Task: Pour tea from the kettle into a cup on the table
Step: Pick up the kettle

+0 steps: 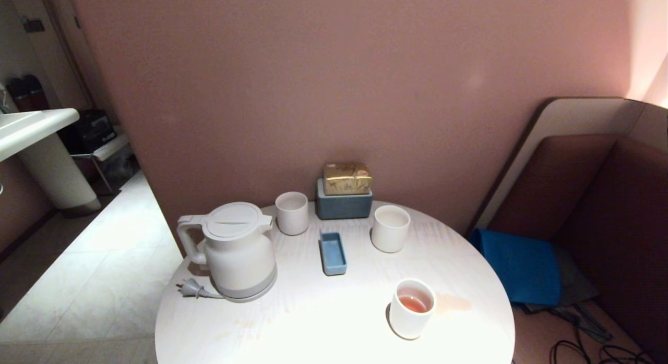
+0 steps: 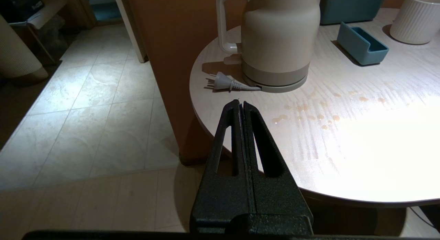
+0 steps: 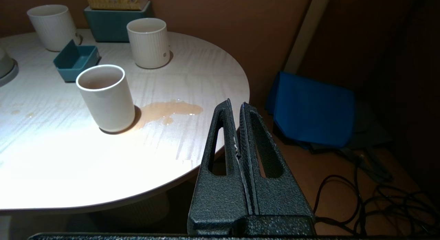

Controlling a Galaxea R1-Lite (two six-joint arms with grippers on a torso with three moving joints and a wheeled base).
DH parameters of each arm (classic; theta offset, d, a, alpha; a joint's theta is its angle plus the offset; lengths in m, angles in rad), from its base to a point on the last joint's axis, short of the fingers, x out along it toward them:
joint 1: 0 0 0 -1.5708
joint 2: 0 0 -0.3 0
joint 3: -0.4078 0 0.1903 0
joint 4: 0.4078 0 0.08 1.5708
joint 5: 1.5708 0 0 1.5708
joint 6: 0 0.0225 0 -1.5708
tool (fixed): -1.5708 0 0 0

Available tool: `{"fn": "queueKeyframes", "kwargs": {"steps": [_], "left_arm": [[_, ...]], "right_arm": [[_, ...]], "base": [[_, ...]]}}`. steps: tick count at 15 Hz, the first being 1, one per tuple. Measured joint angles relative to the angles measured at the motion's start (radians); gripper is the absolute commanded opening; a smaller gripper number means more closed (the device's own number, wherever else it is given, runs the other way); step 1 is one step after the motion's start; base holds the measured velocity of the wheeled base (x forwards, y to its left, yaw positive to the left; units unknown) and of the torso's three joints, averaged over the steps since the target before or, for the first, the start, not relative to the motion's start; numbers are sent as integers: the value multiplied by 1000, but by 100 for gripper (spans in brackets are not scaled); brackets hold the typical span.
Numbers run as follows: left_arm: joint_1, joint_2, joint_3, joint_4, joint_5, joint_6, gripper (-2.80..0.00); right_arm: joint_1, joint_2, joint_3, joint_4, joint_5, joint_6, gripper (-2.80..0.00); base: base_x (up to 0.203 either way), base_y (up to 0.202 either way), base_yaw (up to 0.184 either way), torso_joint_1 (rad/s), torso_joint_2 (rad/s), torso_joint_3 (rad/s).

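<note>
The kettle (image 1: 240, 254) stands upright on the left part of the table (image 1: 323, 322), lid on. Its loop handle is turned outward to the table's left edge, probably so that the left arm can take it from that side. Its plug (image 1: 190, 288) lies loose on the table beside the base, so nothing ties it down for lifting. It looks cream-white and heavy, with a grey band at the bottom.

The cup (image 1: 390, 228), wide and ribbed, stands toward the back right, just beside the blue box (image 1: 344, 205). I cannot see any liquid inside it. A narrower tumbler (image 1: 292, 214) stands behind the kettle, and a small blue tray (image 1: 333, 254) lies between the two.

Nearer the front right stands a slim cup (image 1: 409, 322) that holds some pale orange tea (image 1: 414, 303). A puddle (image 3: 168, 111) of the same colour touches its foot, and small drops (image 2: 309, 112) lie in front of the kettle.

The left gripper (image 2: 240, 104) waits off the table edge near the plug, and the right gripper (image 3: 235, 104) is off the right edge. Both have their fingers pressed together and hold nothing. In my judgement the pouring into the wide cup is not begun.
</note>
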Motion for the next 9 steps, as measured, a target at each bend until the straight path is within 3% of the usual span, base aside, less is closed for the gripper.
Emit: {"fn": "queueKeyframes", "kwargs": {"steps": [9], "left_arm": [[0, 0, -1, 0, -1, 1, -280]], "right_arm": [[0, 0, 0, 0, 0, 0, -280]], "base": [[0, 0, 0, 0, 0, 0]]}}
